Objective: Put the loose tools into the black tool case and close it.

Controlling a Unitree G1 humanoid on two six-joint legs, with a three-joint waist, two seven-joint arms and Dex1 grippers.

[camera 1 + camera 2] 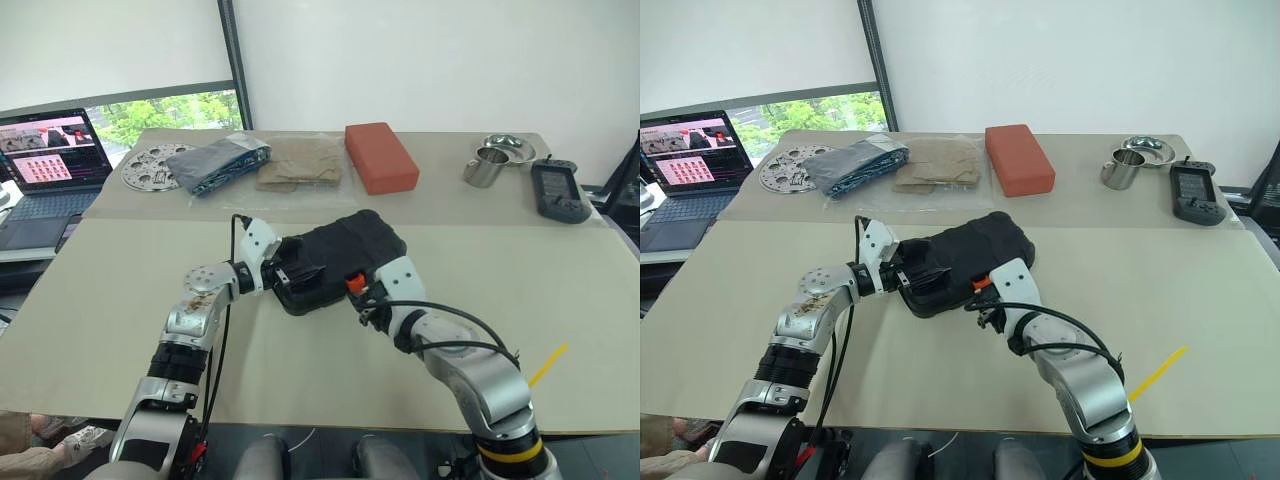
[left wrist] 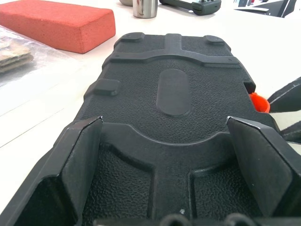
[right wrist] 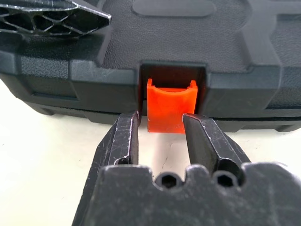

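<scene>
One case [image 1: 335,258], black, lid down, lying mid-table between two grippers. One orange latch [image 3: 170,106] on its near edge. Left gripper [image 2: 171,155]: fingers spread wide, both over the lid at one end of the case. Right gripper [image 3: 161,125]: fingers partly apart, tips flanking the latch; whether they pinch it cannot be told. Far table: one red block [image 1: 380,156], one metal cup [image 1: 487,166], one dark handheld device [image 1: 559,191], one laptop [image 1: 45,165].

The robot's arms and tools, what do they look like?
Both arms are silver-grey metal segments with white shells near the wrists and loose black cables. The right arm carries a yellow-and-black band low down; the left arm has a round perforated joint cap. The right tool and left tool each have two black fingers.
</scene>
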